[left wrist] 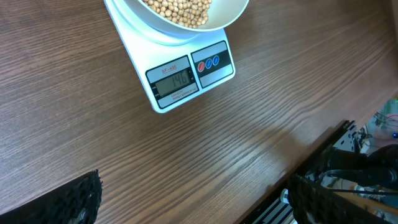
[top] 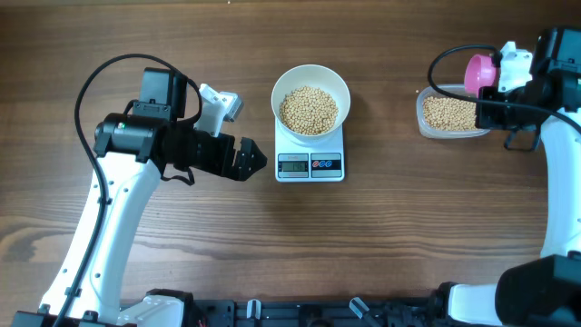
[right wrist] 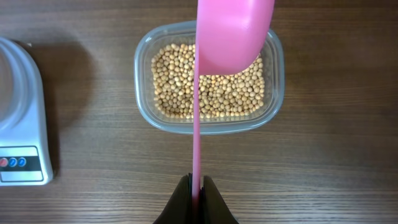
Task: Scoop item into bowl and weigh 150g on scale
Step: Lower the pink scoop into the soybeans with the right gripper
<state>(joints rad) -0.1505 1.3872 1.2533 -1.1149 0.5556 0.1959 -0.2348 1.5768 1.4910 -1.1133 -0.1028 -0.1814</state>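
A white bowl (top: 310,84) full of pale-tan beans (top: 308,110) rests on the white scale (top: 310,164). In the left wrist view the scale's display (left wrist: 175,81) reads about 146 beside three round buttons (left wrist: 208,63). My left gripper (top: 250,159) hovers open just left of the scale, nothing between its fingers (left wrist: 74,199). My right gripper (right wrist: 196,198) is shut on the thin handle of a pink scoop (right wrist: 233,31), whose cup hangs over a clear tub of beans (right wrist: 208,81) at the right (top: 449,114).
The scale's edge (right wrist: 25,118) shows at the left of the right wrist view. Black frame and cables (left wrist: 348,180) run past the table's front edge. Bare wood (top: 399,227) lies between scale and tub.
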